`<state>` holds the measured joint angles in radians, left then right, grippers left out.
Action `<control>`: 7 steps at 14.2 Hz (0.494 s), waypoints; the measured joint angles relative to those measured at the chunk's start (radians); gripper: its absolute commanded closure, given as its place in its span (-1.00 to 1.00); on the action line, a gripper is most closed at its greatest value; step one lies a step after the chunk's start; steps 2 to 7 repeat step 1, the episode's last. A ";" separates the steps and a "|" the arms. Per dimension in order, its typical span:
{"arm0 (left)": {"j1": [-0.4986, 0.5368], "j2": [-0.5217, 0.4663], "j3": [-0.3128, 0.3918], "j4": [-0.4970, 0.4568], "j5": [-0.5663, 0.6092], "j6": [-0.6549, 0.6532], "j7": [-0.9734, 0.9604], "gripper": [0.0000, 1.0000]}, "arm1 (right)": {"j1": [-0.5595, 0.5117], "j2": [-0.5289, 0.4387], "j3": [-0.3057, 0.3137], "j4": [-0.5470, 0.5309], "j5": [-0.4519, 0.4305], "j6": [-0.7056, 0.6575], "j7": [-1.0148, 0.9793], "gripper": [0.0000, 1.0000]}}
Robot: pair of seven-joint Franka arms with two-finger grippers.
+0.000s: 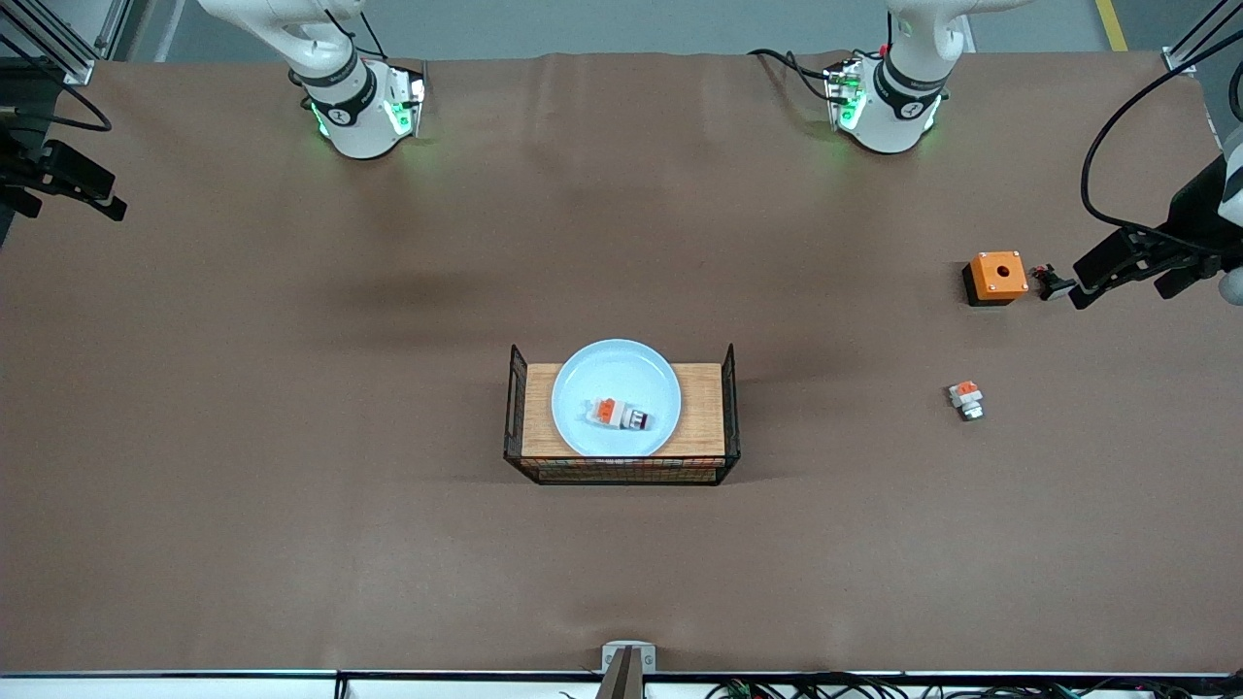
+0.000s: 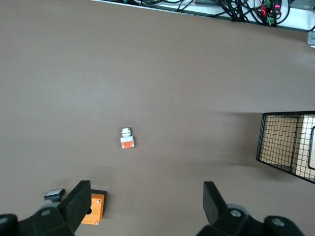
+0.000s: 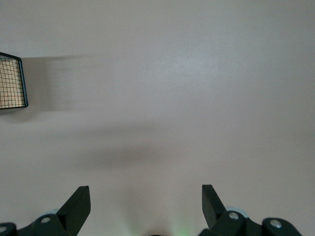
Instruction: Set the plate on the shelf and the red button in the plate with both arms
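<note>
The pale blue plate [image 1: 612, 374] lies on a wooden board in a black wire basket [image 1: 621, 473] at the middle of the table. The red button [image 1: 621, 416], white with an orange block and a dark red cap end, lies on the plate. My left gripper [image 1: 1126, 267] is up over the left arm's end of the table, beside an orange box; in the left wrist view it [image 2: 146, 196] is open and empty. My right gripper [image 1: 73, 184] is over the right arm's end of the table, away from the basket; in the right wrist view it [image 3: 146, 199] is open and empty.
An orange square box with a hole [image 1: 996, 277] [image 2: 93, 209] stands near the left arm's end, a small black part [image 1: 1049, 282] [image 2: 54, 194] beside it. A white-and-orange part with a silvery end [image 1: 966, 399] [image 2: 127, 138] lies nearer the front camera. The basket [image 2: 288, 145] [image 3: 12, 81] shows in both wrist views.
</note>
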<state>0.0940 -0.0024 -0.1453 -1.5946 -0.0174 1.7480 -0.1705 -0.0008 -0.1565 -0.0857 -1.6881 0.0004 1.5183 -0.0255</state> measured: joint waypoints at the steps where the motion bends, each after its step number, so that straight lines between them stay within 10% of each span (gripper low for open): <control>1: 0.000 0.000 -0.001 0.000 0.000 0.000 0.000 -1.00 | 0.000 0.000 0.000 0.000 0.000 0.000 0.000 -1.00; 7: 0.000 0.000 -0.001 0.000 0.000 0.000 0.000 -1.00 | 0.000 0.000 0.000 0.000 0.000 0.000 0.000 -1.00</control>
